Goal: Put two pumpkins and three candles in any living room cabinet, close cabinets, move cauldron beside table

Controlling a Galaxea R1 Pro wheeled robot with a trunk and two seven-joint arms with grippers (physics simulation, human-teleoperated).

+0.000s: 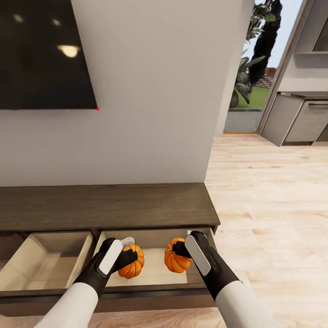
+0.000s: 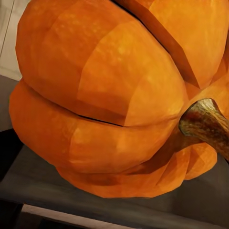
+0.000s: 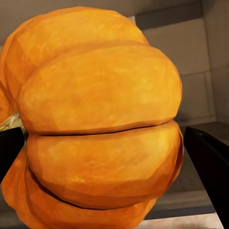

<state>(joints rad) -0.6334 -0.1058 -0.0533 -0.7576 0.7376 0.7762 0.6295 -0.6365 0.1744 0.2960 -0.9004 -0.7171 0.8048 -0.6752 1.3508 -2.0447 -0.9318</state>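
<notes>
Two orange ribbed pumpkins hang over the open right drawer of the dark-brown cabinet (image 1: 109, 205). My left gripper (image 1: 126, 255) is shut on the left pumpkin (image 1: 132, 263), which looms large in the left wrist view (image 2: 109, 105) with its brown stem (image 2: 205, 124) pointing sideways. My right gripper (image 1: 180, 249) is shut on the right pumpkin (image 1: 175, 258); the right wrist view has that pumpkin (image 3: 100, 124) between two dark fingers (image 3: 210, 162). The candles and the cauldron are out of view.
A second drawer (image 1: 45, 262) stands open to the left. A dark TV screen (image 1: 43, 54) hangs on the wall above the cabinet. Wooden floor (image 1: 269, 196) stretches to the right toward grey kitchen units (image 1: 300, 118) and a window with plants.
</notes>
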